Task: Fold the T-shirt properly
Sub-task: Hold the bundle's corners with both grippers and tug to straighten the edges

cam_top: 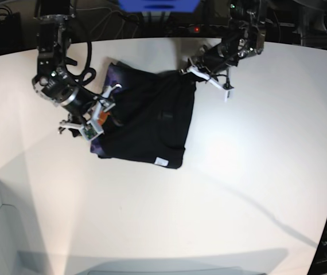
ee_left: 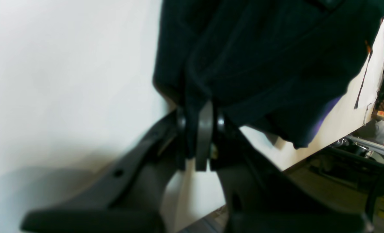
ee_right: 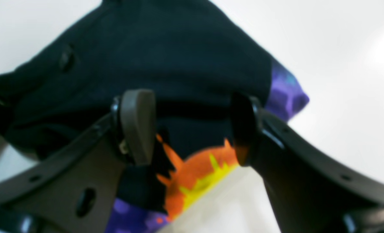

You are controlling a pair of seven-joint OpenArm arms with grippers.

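Gripping soft, sagging shirt [cam_top: 146, 129] corner in left hand [ee_left: 197, 129] | right hand [ee_right: 192, 129] gaping above printed edge, likeliest hold

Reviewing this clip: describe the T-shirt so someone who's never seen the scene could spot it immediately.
On the white table, toward its far side, find the bunched cloth between the two robot arms. That is the T-shirt, black and partly folded, with a corner pinched in the left hand. Purple and orange print along one edge and a small white tag set it apart.
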